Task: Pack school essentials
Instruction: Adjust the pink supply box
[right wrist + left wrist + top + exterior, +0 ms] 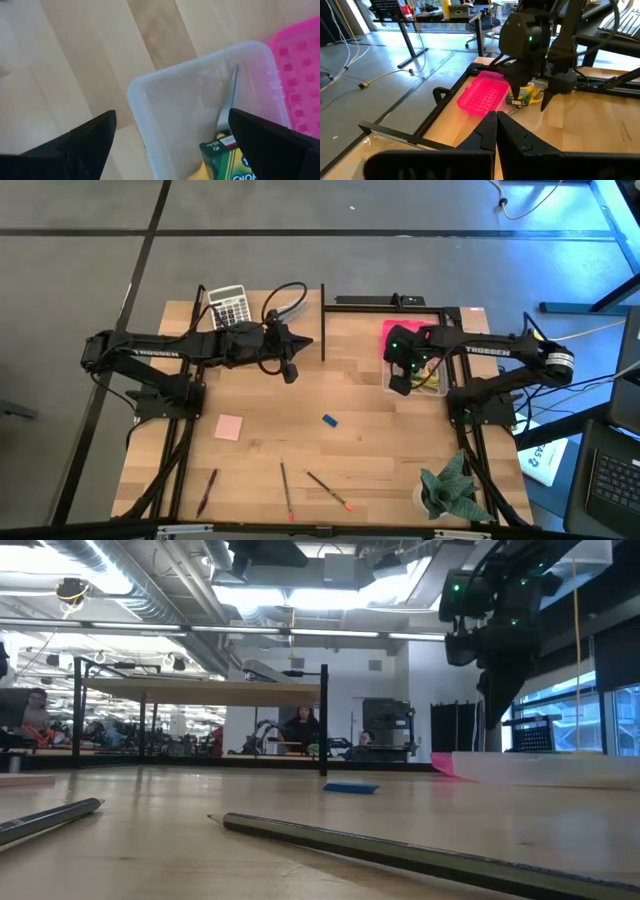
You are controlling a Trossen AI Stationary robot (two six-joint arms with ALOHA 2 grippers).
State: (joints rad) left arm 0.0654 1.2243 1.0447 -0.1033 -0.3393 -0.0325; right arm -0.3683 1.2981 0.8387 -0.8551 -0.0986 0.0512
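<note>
A wooden table (300, 470) seen from above, a dark robot arm at each side. The right gripper (408, 370) hangs with fingers spread wide and empty over a clear plastic bin (165, 95) beside a pink lid (398, 332). Inside the bin lie the yellow-handled scissors (227, 102) and the crayon box (227, 159). The left gripper (288, 352) waits above the far middle of the table, fingers pressed together, holding nothing.

Still loose on the table: a pink note pad (229, 427), two pencils (287, 492) and a dark pen near the front edge, and a small blue eraser (329, 420) in the middle.

To continue well, the right arm probably should rise clear of the bin rim, then come straight down on the eraser, the nearest item, with fingers straddling its short sides.
</note>
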